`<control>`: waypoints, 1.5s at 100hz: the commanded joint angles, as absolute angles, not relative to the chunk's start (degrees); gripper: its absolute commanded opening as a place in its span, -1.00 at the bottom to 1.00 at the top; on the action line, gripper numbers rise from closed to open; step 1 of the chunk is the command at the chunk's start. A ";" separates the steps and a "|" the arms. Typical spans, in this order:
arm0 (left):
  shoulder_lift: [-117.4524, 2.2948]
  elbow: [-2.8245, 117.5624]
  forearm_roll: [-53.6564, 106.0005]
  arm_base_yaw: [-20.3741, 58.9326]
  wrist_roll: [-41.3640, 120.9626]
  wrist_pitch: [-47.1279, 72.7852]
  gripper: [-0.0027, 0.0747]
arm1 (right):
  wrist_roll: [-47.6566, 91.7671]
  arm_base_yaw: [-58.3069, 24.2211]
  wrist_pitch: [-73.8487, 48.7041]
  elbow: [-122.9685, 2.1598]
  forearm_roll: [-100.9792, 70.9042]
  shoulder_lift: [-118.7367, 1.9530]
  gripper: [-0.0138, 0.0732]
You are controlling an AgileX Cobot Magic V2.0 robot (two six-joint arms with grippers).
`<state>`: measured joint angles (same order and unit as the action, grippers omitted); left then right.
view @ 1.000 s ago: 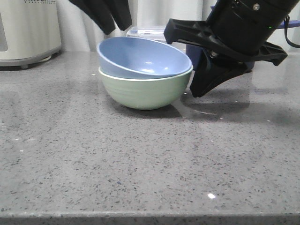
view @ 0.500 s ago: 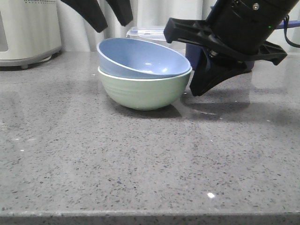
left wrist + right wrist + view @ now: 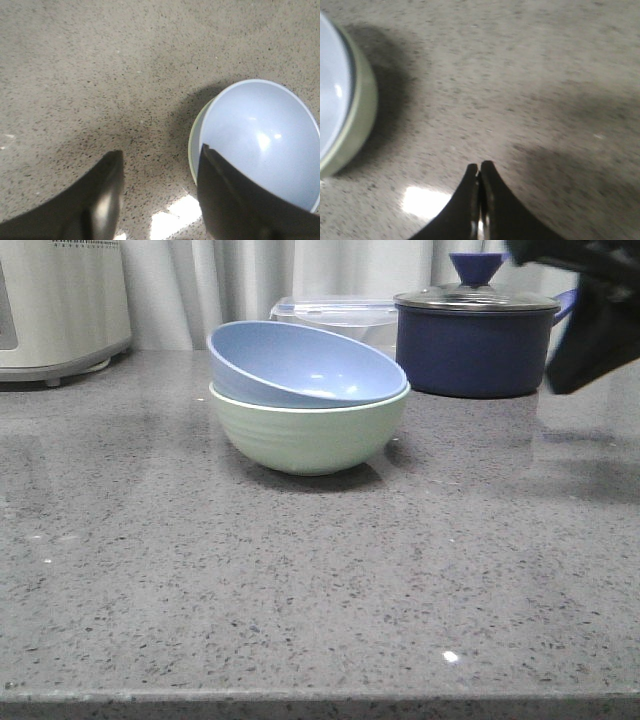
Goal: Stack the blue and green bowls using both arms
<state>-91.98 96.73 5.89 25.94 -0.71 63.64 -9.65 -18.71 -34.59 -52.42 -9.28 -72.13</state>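
The pale blue bowl [image 3: 300, 365] sits tilted inside the pale mint-green bowl [image 3: 305, 435] on the grey counter, left of the middle. Both show in the left wrist view, the blue bowl [image 3: 260, 135] with a strip of green rim [image 3: 192, 150] beside it. My left gripper [image 3: 160, 160] is open and empty above the counter next to the bowls; it is out of the front view. My right gripper [image 3: 480, 167] is shut and empty, apart from the stacked bowls [image 3: 342, 100]. Only a dark part of the right arm [image 3: 590, 310] shows at the front view's far right.
A dark navy lidded saucepan [image 3: 475, 335] stands behind and right of the bowls. A clear lidded box [image 3: 335, 315] is behind the bowls. A white appliance [image 3: 60, 305] stands at the back left. Curtains hang at the back.
My right arm has pulled away from beside the bowls to the far right, uncovering the saucepan. My left gripper has risen out of the front view. The bowls have not moved.
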 commanded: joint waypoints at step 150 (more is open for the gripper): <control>-22.80 31.11 -14.61 25.46 -18.36 36.82 -0.98 | -9.34 -8.98 -38.45 -31.96 -1.56 -17.97 -0.87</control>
<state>-25.33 31.34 -13.81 25.69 -17.81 41.21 -9.65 -9.25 -42.25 -30.79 -2.32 -18.77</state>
